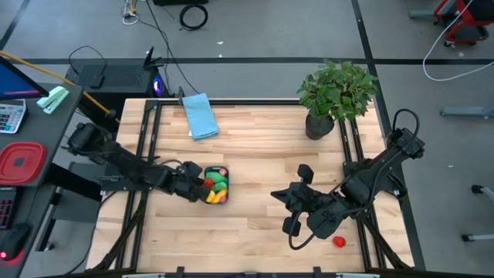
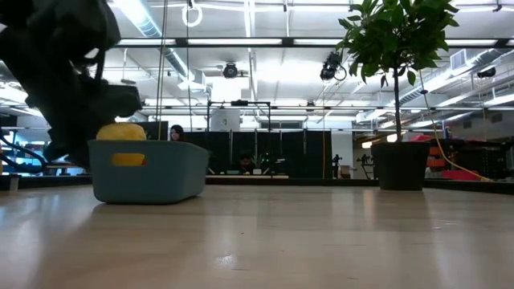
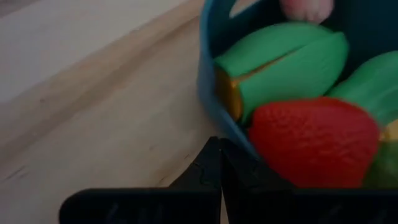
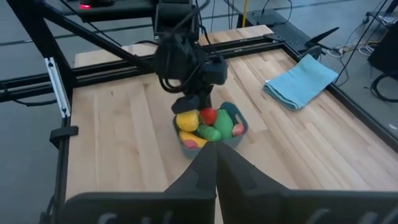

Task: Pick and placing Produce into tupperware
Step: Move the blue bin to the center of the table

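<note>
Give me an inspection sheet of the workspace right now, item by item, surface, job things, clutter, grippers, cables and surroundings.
Surface: light wooden table, bare across the middle.
Job's things: teal tupperware left of centre, full of toy produce, including a strawberry; one small red piece lies loose on the table near the front right.
Clutter: folded light blue cloth at the back; potted plant at back right.
Grippers: left gripper shut, at the tub's left edge; right gripper shut, holding nothing, right of centre.
Cables: loose cables on the floor behind the table.
Surroundings: red container on the side desk at left.
</note>
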Available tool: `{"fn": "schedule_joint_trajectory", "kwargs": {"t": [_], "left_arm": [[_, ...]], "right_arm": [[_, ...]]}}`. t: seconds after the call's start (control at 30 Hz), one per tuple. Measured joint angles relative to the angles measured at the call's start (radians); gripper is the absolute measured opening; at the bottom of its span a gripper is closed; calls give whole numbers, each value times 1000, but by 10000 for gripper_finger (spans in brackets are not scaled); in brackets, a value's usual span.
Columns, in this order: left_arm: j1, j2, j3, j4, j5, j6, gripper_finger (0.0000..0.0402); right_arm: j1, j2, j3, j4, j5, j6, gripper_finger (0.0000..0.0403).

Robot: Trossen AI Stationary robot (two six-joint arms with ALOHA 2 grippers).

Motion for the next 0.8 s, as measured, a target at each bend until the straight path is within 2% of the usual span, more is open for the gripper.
{"fn": "schedule_joint_trajectory", "kwargs": {"t": [0.27, 0.5, 0.8], "left_arm": [[43, 82, 7, 234, 55, 89, 1], [43, 152, 83, 259, 56, 84, 1], [49, 290, 262, 259, 55, 109, 1]], "right_arm": [[0, 0, 0, -1, -11, 0, 5], [0, 0, 0, -3, -10, 0, 2], [0, 0, 0, -54, -33, 2, 2]]}}
